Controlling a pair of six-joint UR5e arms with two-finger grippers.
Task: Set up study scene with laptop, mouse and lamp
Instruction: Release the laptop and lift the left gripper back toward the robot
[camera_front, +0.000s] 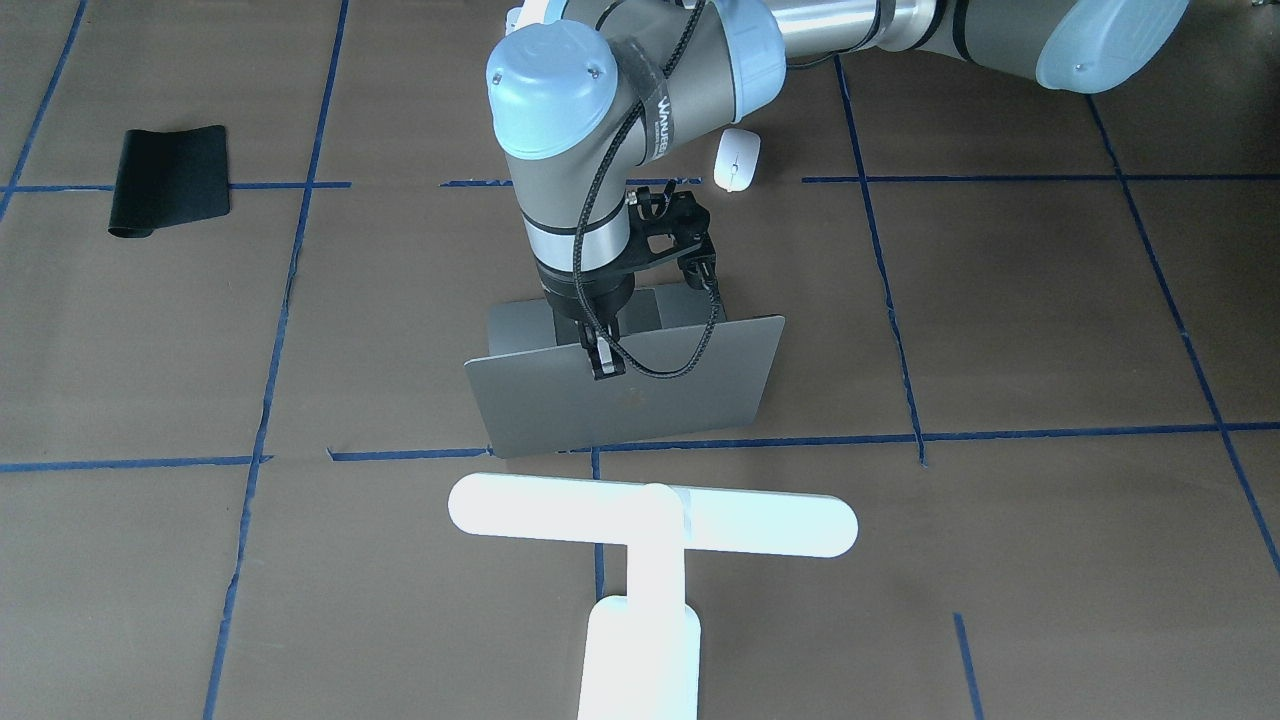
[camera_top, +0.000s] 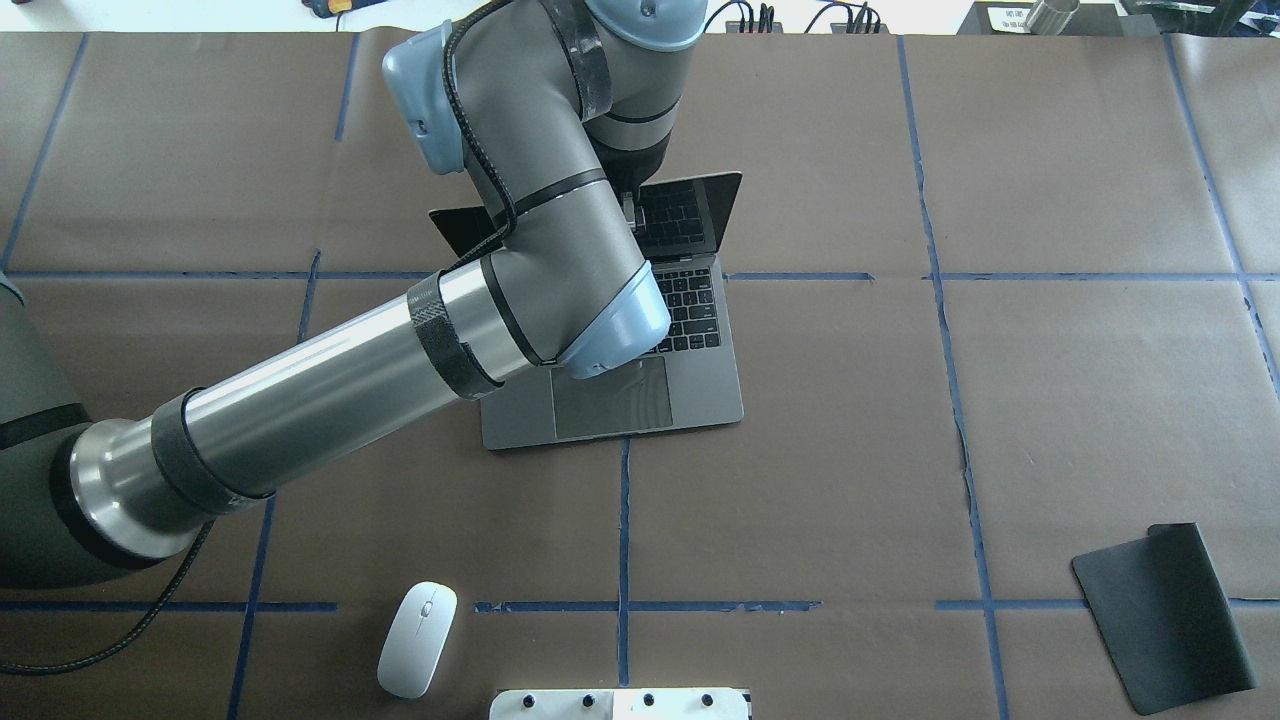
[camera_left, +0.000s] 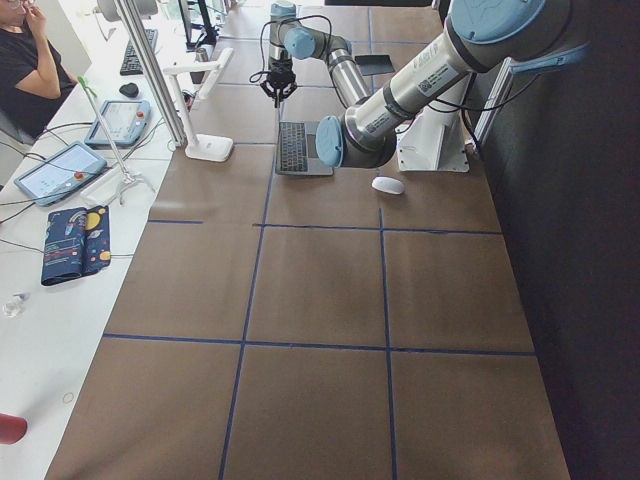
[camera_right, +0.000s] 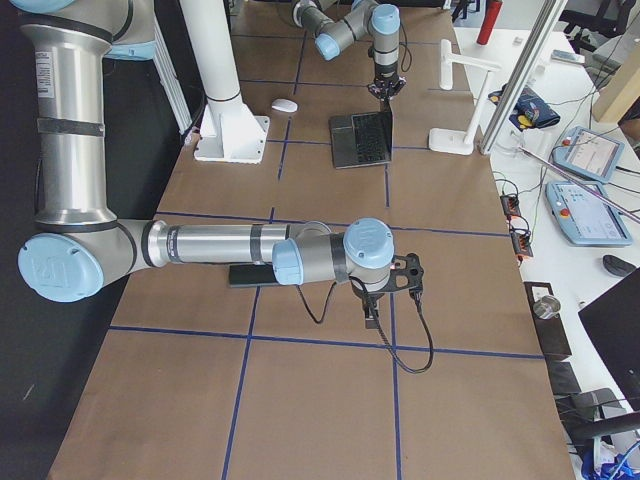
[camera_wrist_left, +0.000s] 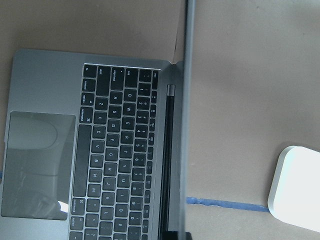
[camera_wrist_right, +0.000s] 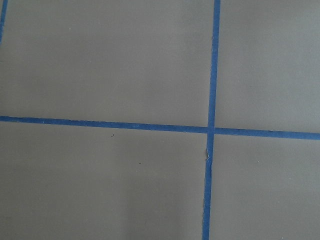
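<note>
The grey laptop (camera_front: 640, 395) stands open in the middle of the table, its lid upright and its keyboard (camera_top: 690, 300) towards the robot. My left gripper (camera_front: 603, 365) comes down on the lid's top edge and is shut on it; the left wrist view shows the lid (camera_wrist_left: 186, 125) edge-on. The white mouse (camera_top: 417, 638) lies near the robot base, apart from both grippers. Beyond the laptop stands the white T-shaped lamp (camera_front: 650, 520), upright. My right gripper (camera_right: 372, 320) hangs over bare table far to the right. I cannot tell whether it is open or shut.
A black mouse pad (camera_top: 1165, 615) lies near the front right of the table with one edge curled up. The white robot base (camera_top: 620, 705) sits at the near edge. Blue tape lines (camera_wrist_right: 214, 130) grid the brown table. Tablets and a person (camera_left: 25, 60) are beside the table.
</note>
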